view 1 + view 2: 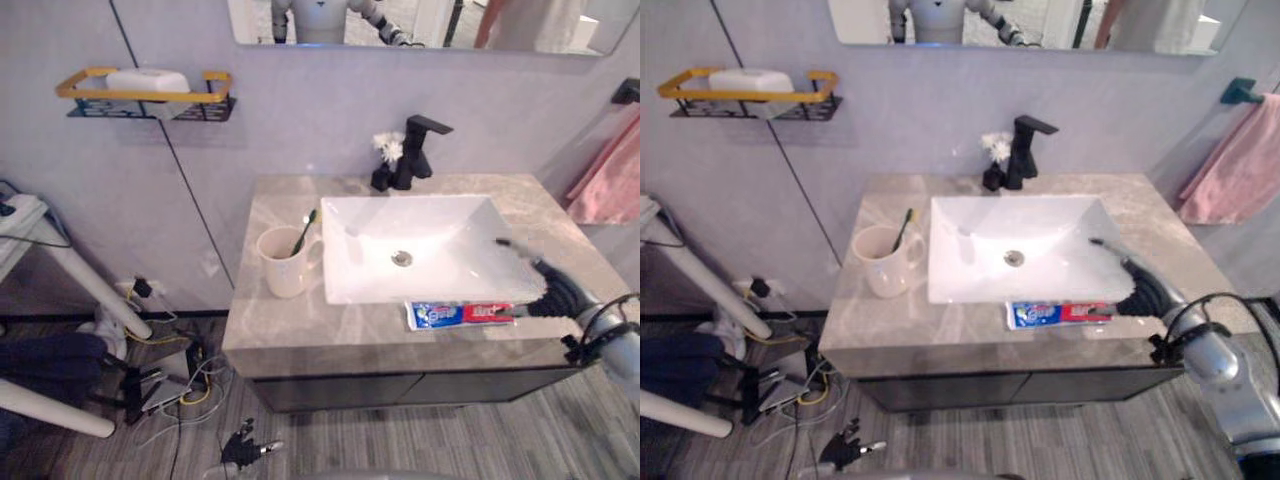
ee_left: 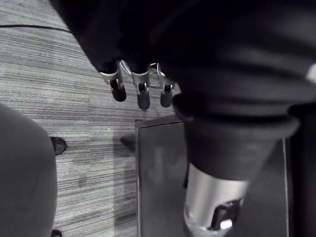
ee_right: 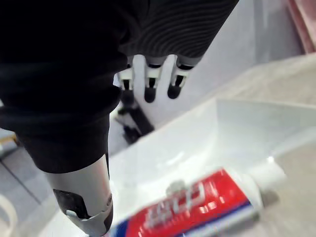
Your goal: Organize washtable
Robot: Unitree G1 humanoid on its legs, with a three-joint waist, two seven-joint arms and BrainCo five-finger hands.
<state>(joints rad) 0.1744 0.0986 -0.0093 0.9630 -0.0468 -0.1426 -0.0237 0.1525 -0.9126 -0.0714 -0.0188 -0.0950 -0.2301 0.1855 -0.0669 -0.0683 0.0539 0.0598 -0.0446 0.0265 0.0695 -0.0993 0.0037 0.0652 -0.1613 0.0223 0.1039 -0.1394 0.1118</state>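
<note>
A red, white and blue toothpaste tube (image 1: 462, 314) lies along the counter's front edge, just before the white sink (image 1: 440, 225). My right hand (image 1: 558, 292) hovers at the tube's right end, open, with straight fingers (image 3: 150, 86) reaching over the sink's right side and nothing held. The tube's cap end (image 3: 197, 202) shows below that hand. A cream cup (image 1: 285, 262) with a green toothbrush (image 1: 304, 232) stands left of the sink. My left hand (image 1: 243, 447) hangs low beside the cabinet, open, its fingers (image 2: 140, 91) straight.
A black faucet (image 1: 415, 150) with a small white flower (image 1: 388, 147) beside it stands behind the sink. A yellow-railed wall shelf (image 1: 145, 95) holds a white object. A pink towel (image 1: 610, 180) hangs at the right. Cables (image 1: 170, 385) and white table legs crowd the floor at left.
</note>
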